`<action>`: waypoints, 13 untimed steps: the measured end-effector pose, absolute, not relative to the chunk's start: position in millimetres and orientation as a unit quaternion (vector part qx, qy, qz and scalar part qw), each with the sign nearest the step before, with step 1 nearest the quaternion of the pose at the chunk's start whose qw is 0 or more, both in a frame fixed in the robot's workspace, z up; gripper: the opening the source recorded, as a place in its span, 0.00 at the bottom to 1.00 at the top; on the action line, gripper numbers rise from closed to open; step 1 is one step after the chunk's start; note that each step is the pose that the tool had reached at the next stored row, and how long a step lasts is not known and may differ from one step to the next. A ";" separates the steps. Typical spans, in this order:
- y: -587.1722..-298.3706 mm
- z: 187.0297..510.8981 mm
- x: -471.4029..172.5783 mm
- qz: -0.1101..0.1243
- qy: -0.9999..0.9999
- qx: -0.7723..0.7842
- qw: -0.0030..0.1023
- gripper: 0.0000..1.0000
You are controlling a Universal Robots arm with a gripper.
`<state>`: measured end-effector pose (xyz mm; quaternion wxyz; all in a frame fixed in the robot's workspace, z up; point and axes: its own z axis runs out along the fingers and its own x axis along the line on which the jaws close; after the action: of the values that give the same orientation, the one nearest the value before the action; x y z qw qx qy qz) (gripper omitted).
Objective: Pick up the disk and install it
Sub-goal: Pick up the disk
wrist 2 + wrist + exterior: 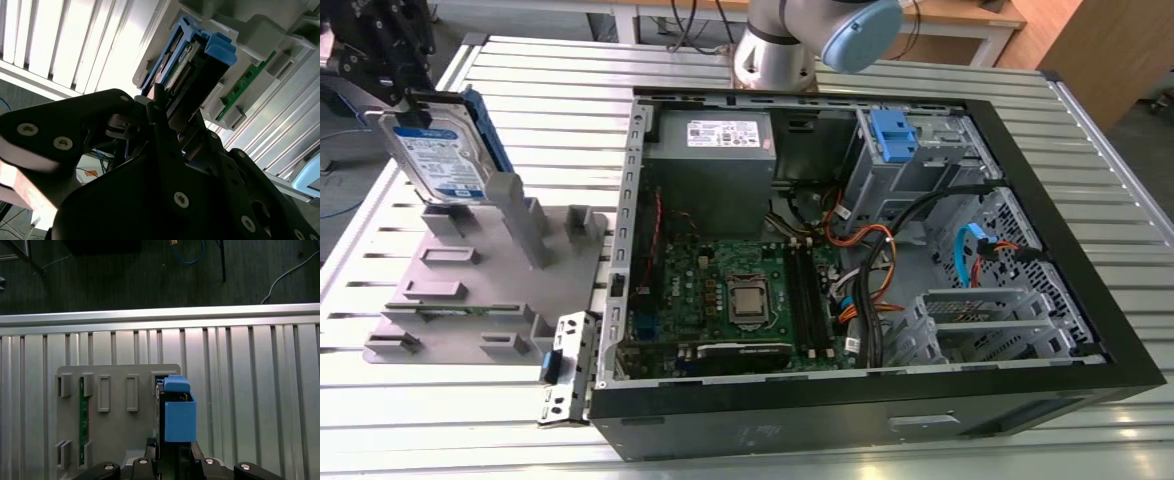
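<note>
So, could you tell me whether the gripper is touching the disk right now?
Touching. In the second wrist view the gripper is shut on the disk, with its fingers flush against the disk's sides.

We see a ribbed silver metal worktop (1067,130), bright under even light, a wooden desk (974,15) beyond it, and a dark floor (125,280) below its edge.

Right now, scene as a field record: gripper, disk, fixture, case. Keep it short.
gripper: fingers shut on the top of the disk
disk: upright, label showing, blue carrier frame on its edge, low end at the grey fixture; seated or lifted, cannot tell
grey fixture: on the slatted table, beside the computer case
computer case: open, motherboard exposed, disk not inside
</note>
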<state>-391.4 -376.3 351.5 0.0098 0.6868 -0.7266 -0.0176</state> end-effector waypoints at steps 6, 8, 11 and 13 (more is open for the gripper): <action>-376.3 353.9 -391.4 -0.018 -0.727 0.687 0.010 0.35; -376.3 354.4 -391.4 -0.018 -0.727 0.687 0.010 0.35; -376.3 355.0 -391.4 -0.018 -0.727 0.687 0.010 0.35; -376.3 355.6 -391.4 -0.018 -0.727 0.687 0.010 0.35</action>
<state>-391.4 -376.3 355.6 0.0098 0.6868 -0.7266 -0.0176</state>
